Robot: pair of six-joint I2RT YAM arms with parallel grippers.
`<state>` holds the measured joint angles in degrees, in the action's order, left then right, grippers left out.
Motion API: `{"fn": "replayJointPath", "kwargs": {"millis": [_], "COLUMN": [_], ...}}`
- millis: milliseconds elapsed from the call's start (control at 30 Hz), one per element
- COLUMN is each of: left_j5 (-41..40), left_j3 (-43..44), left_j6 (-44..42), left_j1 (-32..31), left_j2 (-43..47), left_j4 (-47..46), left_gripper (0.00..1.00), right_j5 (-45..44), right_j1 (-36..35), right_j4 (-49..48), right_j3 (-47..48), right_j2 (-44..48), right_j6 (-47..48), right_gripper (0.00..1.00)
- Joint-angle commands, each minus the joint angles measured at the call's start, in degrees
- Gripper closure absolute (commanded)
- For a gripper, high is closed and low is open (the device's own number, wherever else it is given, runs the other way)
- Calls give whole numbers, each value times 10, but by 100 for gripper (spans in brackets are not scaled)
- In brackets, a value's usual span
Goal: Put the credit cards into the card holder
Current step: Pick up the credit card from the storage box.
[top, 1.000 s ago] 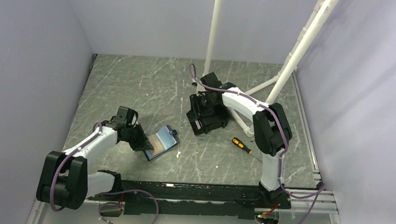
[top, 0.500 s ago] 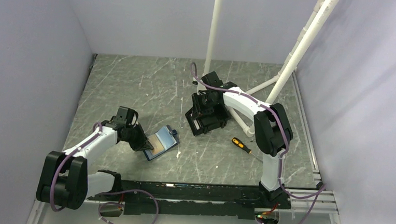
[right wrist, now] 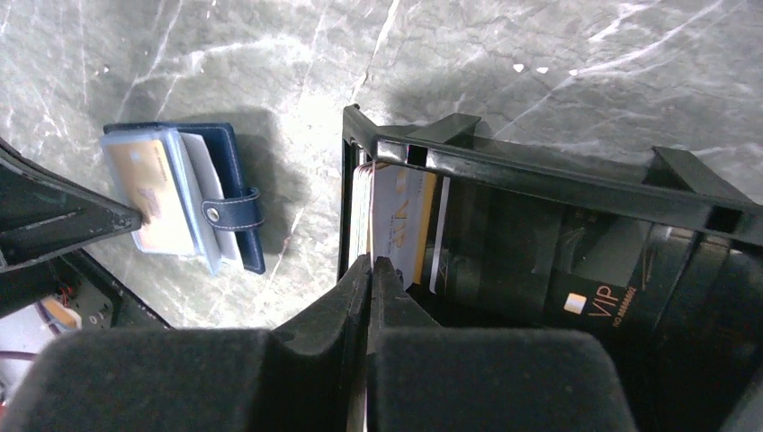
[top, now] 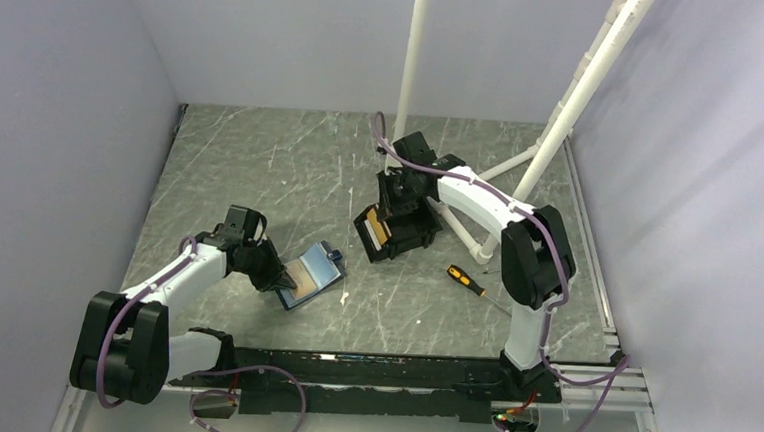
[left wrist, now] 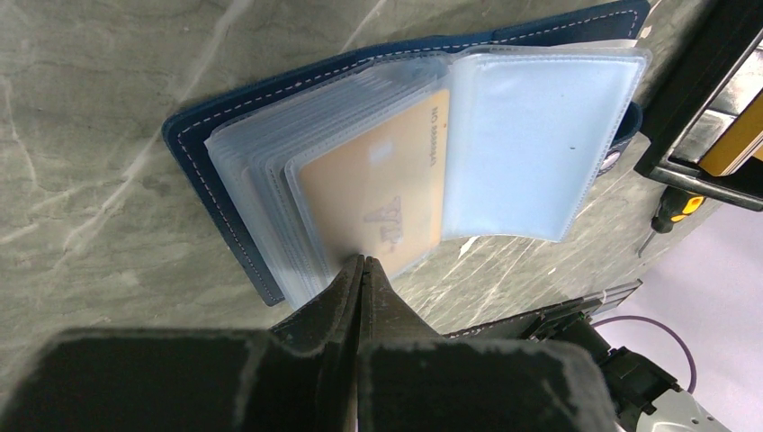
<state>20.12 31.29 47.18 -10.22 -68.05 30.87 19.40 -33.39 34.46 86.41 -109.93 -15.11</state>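
Note:
The dark-blue card holder [top: 327, 256] lies open on the table, with an orange-gold credit card [left wrist: 378, 180] in its clear front sleeve. My left gripper [top: 281, 288] is shut, its tips [left wrist: 362, 263] against the near edge of that sleeve. The holder also shows in the right wrist view [right wrist: 229, 153]. My right gripper [top: 390, 209] is inside the black open box [top: 412, 240]. It is shut [right wrist: 371, 263] on the edge of a whitish credit card [right wrist: 363, 207] in a stack standing against the box's left wall. A white VIP card [right wrist: 400, 220] and an orange-gold one [right wrist: 429, 216] stand beside it.
An orange-handled screwdriver [top: 466, 278] lies right of the box. White pipes [top: 409, 67] [top: 576, 98] rise behind the right arm, with one low pipe [top: 462, 236] running under it. A black VIP card [right wrist: 598, 306] lies in the box. Walls enclose the table on three sides.
My right gripper has lifted and drawn back a little at the box, and an orange-gold card face now shows at the box's left end. The left arm has not moved.

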Motion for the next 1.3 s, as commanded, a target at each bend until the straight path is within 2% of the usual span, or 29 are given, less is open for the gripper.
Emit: {"fn": "replayJointPath", "kwargs": {"millis": [0,200,267,333,400,433,467,533,600,700,767,1133,1200,1267], "left_j5": [-20,-10,0,27,77,125,154,230,293,324,335,349,353,362], "left_j3": [19,70,94,113,125,129,131,134,130,127,135,192,197,192], "left_j6": [-16,-33,-46,-58,-65,-67,-65,-47,-1,61,84,98,110,135], "left_j1": [0,0,0,0,0,0,0,0,-1,-4,-9,-66,-71,-71], "left_j2": [11,26,35,45,50,47,40,16,-13,-60,-85,-198,-214,-229], "left_j4": [22,51,59,49,7,-42,-68,-188,-307,-457,-517,-594,-614,-652], "left_gripper": [94,82,74,61,49,42,39,35,33,30,30,29,33,42], "right_j5": [-36,-53,-52,-30,6,42,61,142,193,247,268,331,338,335], "right_j1": [2,12,20,31,43,51,55,66,71,70,71,76,78,80], "right_j4": [-7,-6,-15,-36,-61,-84,-103,-144,-179,-215,-236,-311,-324,-325], "right_j3": [4,-1,-14,-34,-54,-65,-77,-100,-119,-132,-140,-152,-156,-157], "right_j2": [45,57,69,86,102,109,115,127,137,151,161,174,178,181], "right_j6": [-4,-4,-3,3,8,10,10,4,-3,-12,-20,-75,-85,-89], "right_gripper": [100,100,100,100,100,100,100,100,100,100,100,100,100,100]}}
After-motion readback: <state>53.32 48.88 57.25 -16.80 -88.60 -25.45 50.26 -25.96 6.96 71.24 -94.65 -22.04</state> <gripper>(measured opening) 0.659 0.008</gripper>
